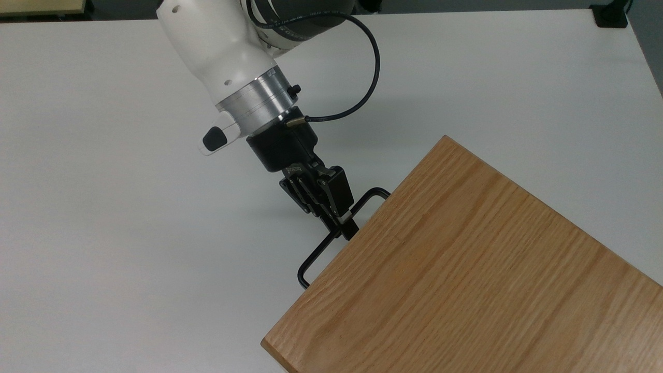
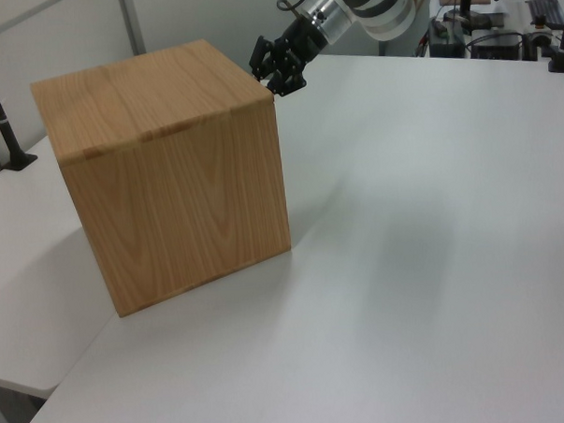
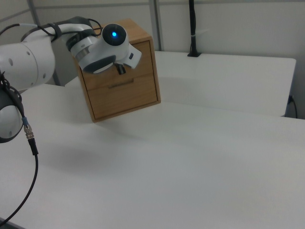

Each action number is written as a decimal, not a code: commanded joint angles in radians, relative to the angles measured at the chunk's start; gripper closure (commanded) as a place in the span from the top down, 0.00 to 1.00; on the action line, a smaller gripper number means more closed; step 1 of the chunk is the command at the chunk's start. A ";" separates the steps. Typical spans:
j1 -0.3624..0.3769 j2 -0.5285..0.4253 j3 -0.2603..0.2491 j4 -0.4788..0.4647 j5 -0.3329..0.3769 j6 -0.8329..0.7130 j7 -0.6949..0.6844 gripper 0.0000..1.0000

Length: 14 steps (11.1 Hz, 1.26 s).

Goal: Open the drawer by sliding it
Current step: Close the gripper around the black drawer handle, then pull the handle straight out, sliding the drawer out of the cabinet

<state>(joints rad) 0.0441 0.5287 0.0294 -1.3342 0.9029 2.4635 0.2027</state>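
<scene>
The oak cabinet stands at the top view's lower right, its drawers closed. A thin black U-shaped handle sticks out from its front edge. My gripper reaches the middle of that bar, right against the cabinet's front edge. In the left view the gripper sits at the far top corner of the cabinet. In the right view the upper drawer front is flush, with the arm's wrist covering its handle and the gripper just below the wrist. The drawer's tray is hidden inside.
A lower drawer with a recessed slot pull shows in the right view. The white table spreads wide around the cabinet. A black cable loops off the wrist. A black post stands behind the cabinet.
</scene>
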 commanded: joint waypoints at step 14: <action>-0.084 -0.102 -0.016 -0.112 -0.076 -0.095 -0.106 0.01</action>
<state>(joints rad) 0.0027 0.4958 0.0305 -1.3548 0.8563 2.3963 0.1947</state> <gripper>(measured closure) 0.841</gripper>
